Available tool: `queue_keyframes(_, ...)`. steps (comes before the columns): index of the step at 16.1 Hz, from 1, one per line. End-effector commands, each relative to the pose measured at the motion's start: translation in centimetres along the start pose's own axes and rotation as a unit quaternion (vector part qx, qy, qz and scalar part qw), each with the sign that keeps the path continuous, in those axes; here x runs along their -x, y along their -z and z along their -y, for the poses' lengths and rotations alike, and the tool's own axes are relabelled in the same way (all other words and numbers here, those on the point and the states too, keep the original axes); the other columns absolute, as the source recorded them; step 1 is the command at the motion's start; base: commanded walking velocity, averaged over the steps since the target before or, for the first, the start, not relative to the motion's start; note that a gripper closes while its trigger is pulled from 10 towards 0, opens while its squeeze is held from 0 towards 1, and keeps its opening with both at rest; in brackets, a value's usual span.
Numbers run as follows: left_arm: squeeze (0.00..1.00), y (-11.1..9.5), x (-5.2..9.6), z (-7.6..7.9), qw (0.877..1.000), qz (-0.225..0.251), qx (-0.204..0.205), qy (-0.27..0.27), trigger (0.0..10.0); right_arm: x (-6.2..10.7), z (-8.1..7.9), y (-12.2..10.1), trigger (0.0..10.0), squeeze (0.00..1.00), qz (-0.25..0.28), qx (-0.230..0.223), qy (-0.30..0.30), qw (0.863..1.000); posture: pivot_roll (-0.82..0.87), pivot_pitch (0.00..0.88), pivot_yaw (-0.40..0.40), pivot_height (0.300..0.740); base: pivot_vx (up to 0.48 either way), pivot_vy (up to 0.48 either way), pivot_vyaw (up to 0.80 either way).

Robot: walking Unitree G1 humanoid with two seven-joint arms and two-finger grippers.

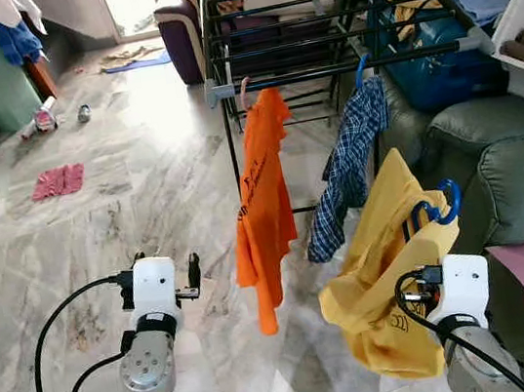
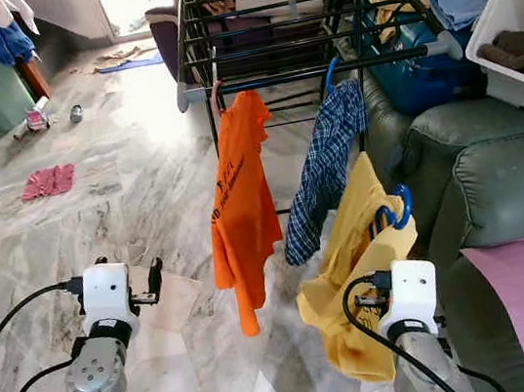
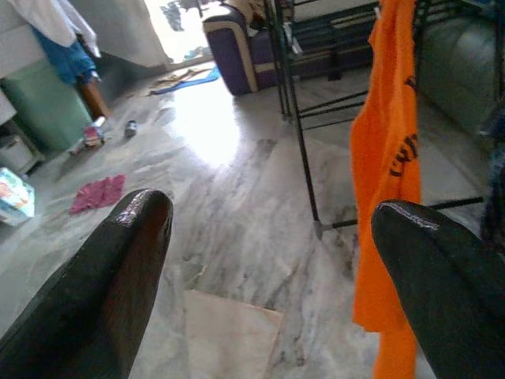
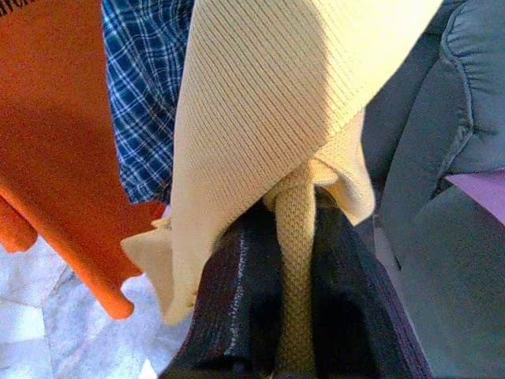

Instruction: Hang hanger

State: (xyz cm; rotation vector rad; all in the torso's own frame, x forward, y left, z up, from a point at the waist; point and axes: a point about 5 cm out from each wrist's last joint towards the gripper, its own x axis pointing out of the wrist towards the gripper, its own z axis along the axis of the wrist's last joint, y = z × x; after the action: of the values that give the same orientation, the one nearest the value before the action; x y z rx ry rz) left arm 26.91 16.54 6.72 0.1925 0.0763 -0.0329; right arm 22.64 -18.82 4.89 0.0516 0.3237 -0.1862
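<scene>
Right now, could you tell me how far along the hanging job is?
Done: the orange shirt and plaid shirt hang on the rack. In hand: the right gripper pinches the yellow shirt on its blue hanger. Left: hooking it onto the rack.

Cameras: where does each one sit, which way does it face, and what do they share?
Left eye: head, looking down at the drying rack; left gripper low, right gripper holding the yellow shirt.
Right eye: same scene, shifted slightly sideways.
Left wrist: looks between its open fingers across the floor.
Right wrist: looks along jaws shut on yellow cloth.
Shared: the orange shirt shows in all four.
</scene>
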Motion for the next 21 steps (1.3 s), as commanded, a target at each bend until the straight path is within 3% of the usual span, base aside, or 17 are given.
queue_keyframes(1,0.0,0.0,0.2,-0.1,1.0,-0.002,0.001,0.006,10.0,0.0,-0.1,-1.5,10.0,0.0,0.031,-0.001,0.004,1.0,-0.05,0.08,0.032,0.74,0.0,0.0,0.0)
queue_keyframes(12,0.0,-0.1,0.5,0.2,0.999,0.0,0.009,0.034,10.0,-0.4,0.8,-2.0,10.0,0.0,0.031,0.005,0.009,0.999,-0.05,0.081,0.028,0.74,0.415,-0.022,0.0)
queue_keyframes(16,0.0,0.0,0.6,0.2,0.999,-0.001,0.013,0.032,10.0,-0.7,0.5,-1.9,10.0,0.0,0.03,0.007,0.001,1.0,-0.05,0.06,0.024,0.74,0.472,0.0,0.0)
queue_keyframes(21,0.0,0.3,0.4,0.2,1.0,-0.005,0.017,0.026,10.0,-1.3,0.4,-2.1,10.0,0.0,0.041,0.011,-0.006,0.999,-0.03,0.0,0.023,0.74,0.0,0.0,0.0)
